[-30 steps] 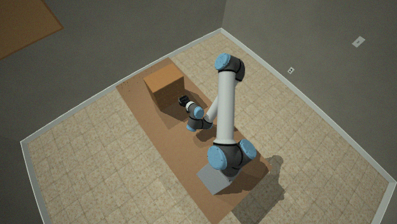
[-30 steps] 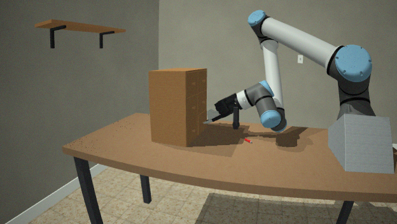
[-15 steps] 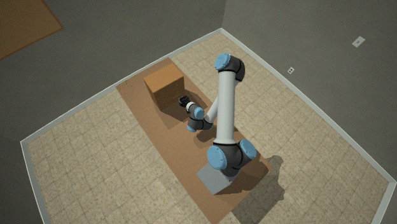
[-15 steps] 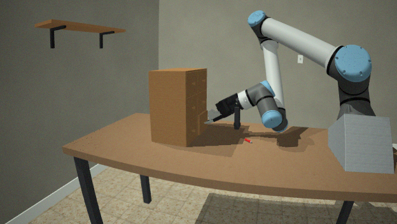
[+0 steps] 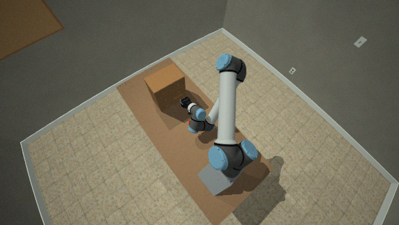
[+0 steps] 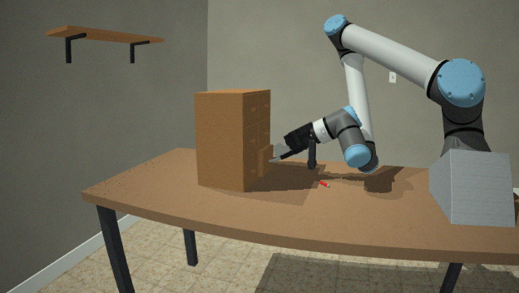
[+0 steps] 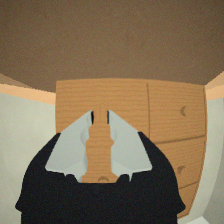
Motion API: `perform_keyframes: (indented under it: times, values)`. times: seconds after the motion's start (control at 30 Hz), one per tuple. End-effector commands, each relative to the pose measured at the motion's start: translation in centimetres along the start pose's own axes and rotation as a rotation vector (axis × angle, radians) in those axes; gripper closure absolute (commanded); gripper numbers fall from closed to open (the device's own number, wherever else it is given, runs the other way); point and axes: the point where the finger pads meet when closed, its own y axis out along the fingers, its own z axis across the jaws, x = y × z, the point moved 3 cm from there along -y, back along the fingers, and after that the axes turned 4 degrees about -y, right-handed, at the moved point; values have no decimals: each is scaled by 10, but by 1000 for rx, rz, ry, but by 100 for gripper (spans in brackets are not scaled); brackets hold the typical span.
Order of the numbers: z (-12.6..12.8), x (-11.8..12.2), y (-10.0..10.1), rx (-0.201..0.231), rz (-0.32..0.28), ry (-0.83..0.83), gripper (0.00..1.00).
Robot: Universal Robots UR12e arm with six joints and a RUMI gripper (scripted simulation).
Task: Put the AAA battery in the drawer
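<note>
We see the long brown wood-look table (image 5: 172,144) (image 6: 291,225) (image 7: 110,40) supporting the white, grey and blue jointed arm (image 5: 227,105) (image 6: 391,54) and the upright orange-brown wooden chest (image 5: 164,78) (image 6: 220,141) (image 7: 177,150). In the exterior view, we observe one bottom-row drawer (image 6: 264,160) (image 7: 125,100), in the far column, projecting partway. We find the black gripper with grey fingers (image 5: 181,101) (image 6: 270,161) at its front, jaws nearly closed, clamped on the small wooden handle (image 7: 100,116). We locate the small red AAA battery (image 5: 189,123) (image 6: 324,184) lying on the table, apart from the chest.

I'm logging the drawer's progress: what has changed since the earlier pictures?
The lower drawer in the far column has slid out of the chest. The gripper has backed away with it, jaws apparently shut on its handle. The chest and the red battery on the table look unmoved.
</note>
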Motion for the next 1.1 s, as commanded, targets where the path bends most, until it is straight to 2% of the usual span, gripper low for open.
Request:
perform_keyframes:
  times: [0.0, 1.07]
  values:
    - [0, 0, -2, 0, -1, 0, 93]
    - [1, -11, -20, 0, -1, 0, 93]
